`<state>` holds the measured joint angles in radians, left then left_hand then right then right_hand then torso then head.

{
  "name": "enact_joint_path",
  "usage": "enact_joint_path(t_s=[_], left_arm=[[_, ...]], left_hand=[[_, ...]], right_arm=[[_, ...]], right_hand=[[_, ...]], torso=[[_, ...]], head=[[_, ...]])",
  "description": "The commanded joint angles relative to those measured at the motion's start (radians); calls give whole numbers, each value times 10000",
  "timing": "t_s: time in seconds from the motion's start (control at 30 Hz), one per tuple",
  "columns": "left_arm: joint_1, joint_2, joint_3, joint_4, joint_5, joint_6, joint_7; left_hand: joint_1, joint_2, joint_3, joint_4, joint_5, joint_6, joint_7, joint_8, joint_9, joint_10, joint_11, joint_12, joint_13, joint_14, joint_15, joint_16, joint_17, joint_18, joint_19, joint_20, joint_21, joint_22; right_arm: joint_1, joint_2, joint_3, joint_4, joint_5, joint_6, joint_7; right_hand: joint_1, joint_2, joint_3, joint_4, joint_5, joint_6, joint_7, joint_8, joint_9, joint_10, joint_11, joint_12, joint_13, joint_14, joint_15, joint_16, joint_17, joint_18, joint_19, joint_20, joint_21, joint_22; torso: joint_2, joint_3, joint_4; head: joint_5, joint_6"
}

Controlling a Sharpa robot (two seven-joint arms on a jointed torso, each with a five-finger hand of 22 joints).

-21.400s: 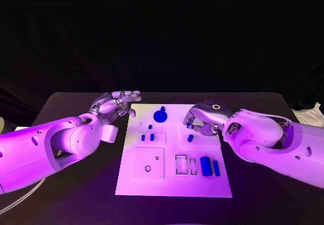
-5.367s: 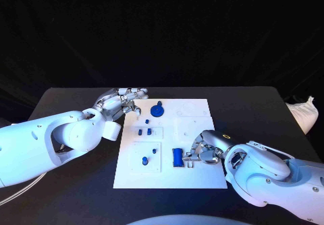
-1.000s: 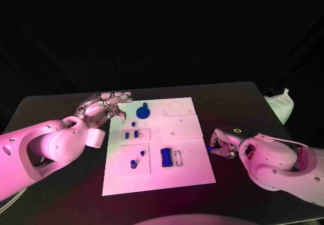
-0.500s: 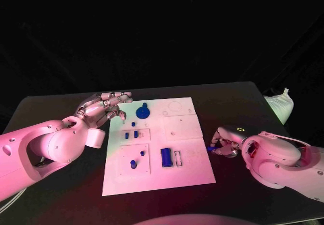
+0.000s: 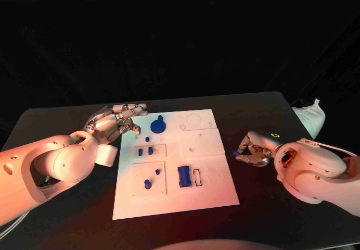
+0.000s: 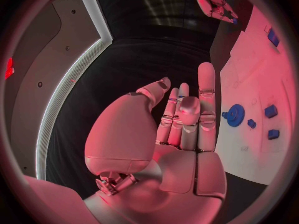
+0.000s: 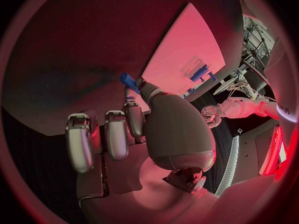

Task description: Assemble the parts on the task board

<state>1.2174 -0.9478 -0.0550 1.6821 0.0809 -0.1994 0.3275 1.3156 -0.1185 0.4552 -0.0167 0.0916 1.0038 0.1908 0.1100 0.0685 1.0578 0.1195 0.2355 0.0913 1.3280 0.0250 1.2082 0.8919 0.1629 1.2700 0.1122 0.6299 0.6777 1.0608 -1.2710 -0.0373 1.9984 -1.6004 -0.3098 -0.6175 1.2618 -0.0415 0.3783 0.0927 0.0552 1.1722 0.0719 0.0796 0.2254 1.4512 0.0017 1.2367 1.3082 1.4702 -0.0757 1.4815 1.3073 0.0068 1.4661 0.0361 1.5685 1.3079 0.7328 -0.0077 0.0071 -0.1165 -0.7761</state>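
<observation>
The right hand [image 5: 255, 149] sits over the black table [image 5: 262, 112] just off the board [image 5: 202, 194], on the side away from the left hand. It pinches a small blue part [image 5: 236, 154] between fingertips; the part pokes out toward the board's edge, clear of the white plate. The right wrist view confirms the grasp: the blue part [image 7: 129, 79] sticks out beyond the fingertips [image 7: 141, 85], with the remaining fingers curled in alongside. The part is clear of the table. The left hand [image 5: 114, 121] hangs at the board's opposite edge, near its far corner, fingers spread and holding nothing; in the left wrist view one finger is bent forward and the others stand nearly straight, with no part in the palm. Just beside the left hand's fingertips, on the board, lies a round gear [image 5: 157, 126], also seen in the left wrist view [image 6: 234, 115]. A small peg [image 5: 147, 139] lies close in front of the gear, and two short blocks [image 5: 144, 151] sit side by side in a square recess further from the left hand. Toward the middle of the board, between the two hands, a long bar [image 5: 183, 176] stands in a slot, with an outlined slot [image 5: 197, 177] just beside it on the right hand's side. Two small pieces [image 5: 152, 178] rest on a square plate next to the bar, on the left hand's side.
</observation>
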Motion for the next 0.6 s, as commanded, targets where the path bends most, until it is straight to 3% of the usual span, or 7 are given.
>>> enact_joint_path(t_s=[0.03,0.23,0.47,0.6], left_arm=[[-2,11,4,23,-67,195,49],[-2,-6,4,43,-67,190,54],[-2,-9,5,78,-67,195,59],[-2,-22,5,92,-67,190,59]], left_hand=[[-1,106,-28,-19,-19,-53,12,40,6,-69,-23,43,15,-65,19,3,-9,191,-2,98,-67,-14],[-1,106,-28,-19,-19,-53,12,40,6,-69,-23,43,15,-65,19,3,-9,191,-2,98,-67,-14],[-1,106,-28,-19,-19,-53,12,40,6,-69,-23,43,15,-65,19,3,-9,191,-2,98,-67,-14],[-1,106,-28,-19,-19,-53,12,40,6,-69,-23,43,15,-65,19,3,-9,191,-2,98,-67,-14]], right_arm=[[30,60,-10,142,191,-367,-145],[-76,428,-13,388,690,-423,-213],[-440,1299,-14,466,1351,-842,-431],[-655,1736,-14,398,1580,-1191,-547]], right_hand=[[-20,-65,-7,46,-34,146,-25,48,69,323,-118,64,1073,735,-9,37,1266,-68,1047,-62,23,2629],[-71,-85,-24,82,-31,162,-29,48,69,330,-123,76,1082,734,-14,32,1260,-68,1047,-65,23,2629],[-172,-174,-92,137,-7,193,-40,48,71,352,-131,125,1112,733,-22,22,1245,-68,1047,-74,23,2629],[-249,-222,-152,182,17,214,-42,48,71,367,-134,158,1132,734,-25,21,1244,-68,1047,-78,23,2629]], torso=[[16,1,3],[-1,-26,-8],[6,-11,9],[17,-8,-12]], head=[[61,-16],[156,-63],[276,-53],[368,-69]])
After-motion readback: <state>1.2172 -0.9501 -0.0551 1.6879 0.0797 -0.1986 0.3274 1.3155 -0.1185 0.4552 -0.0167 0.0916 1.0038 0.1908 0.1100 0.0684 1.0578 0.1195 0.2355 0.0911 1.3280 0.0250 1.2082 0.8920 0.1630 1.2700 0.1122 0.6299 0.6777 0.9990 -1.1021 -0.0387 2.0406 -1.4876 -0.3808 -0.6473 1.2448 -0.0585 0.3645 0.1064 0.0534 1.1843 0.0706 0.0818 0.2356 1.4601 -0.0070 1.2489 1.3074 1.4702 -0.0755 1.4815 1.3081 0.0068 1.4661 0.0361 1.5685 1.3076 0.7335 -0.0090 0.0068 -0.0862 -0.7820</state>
